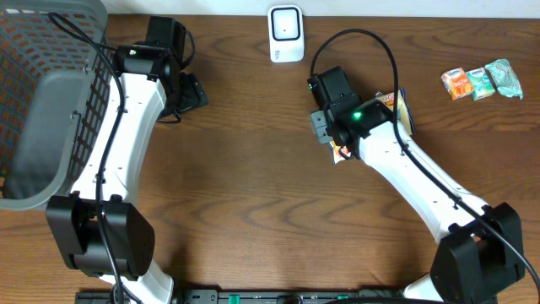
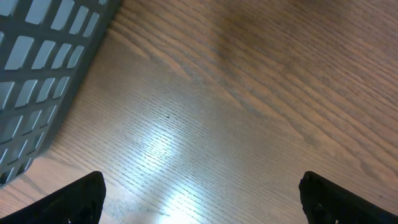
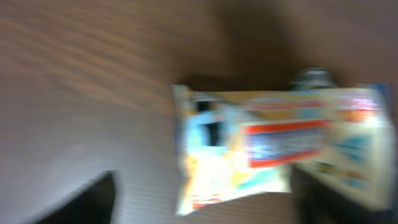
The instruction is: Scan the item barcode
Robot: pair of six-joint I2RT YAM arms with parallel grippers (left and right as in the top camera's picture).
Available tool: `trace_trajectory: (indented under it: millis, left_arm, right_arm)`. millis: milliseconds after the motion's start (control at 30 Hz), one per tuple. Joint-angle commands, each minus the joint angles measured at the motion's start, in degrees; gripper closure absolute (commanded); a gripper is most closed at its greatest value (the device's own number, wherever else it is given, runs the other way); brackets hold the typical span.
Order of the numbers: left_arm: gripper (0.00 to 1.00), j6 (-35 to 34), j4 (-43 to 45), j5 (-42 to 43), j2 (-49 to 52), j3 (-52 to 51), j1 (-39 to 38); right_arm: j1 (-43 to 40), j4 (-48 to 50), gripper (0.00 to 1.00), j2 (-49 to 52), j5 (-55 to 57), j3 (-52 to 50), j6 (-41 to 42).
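2 wide: left pincer (image 2: 200, 198), right pincer (image 3: 208, 202); packet (image 3: 273, 149) blurred, overhead mostly hidden.

A grey basket (image 1: 34, 51) stands at the left of the wooden table (image 1: 253, 194). Three small packets (image 1: 481, 82) (orange, green, teal) lie side by side far right.

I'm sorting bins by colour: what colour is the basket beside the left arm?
The basket is grey; the overhead view shows it best.

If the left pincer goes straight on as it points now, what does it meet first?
Probably the wooden table; the left pincer has nothing else ahead, and the grey basket stands off to one side.
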Motion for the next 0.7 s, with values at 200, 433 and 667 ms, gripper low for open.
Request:
trace_trajectory:
  millis: [200, 433, 667]
  left_arm:
    - [0.02, 0.98, -0.17, -0.72, -0.28, 0.20, 0.20]
    - [0.02, 0.98, -0.17, -0.72, -0.28, 0.20, 0.20]
    - [0.02, 0.98, -0.17, -0.72, -0.28, 0.20, 0.20]
  right_arm:
    - [-0.68, -4.83, 0.01, 7.28, -1.05, -0.22, 35.87]
    - [-9.25, -3.48, 0.01, 7.61, -18.10, -0.22, 37.70]
    - [-13.09, -8.37, 0.01, 7.65, -24.20, -0.70, 41.59]
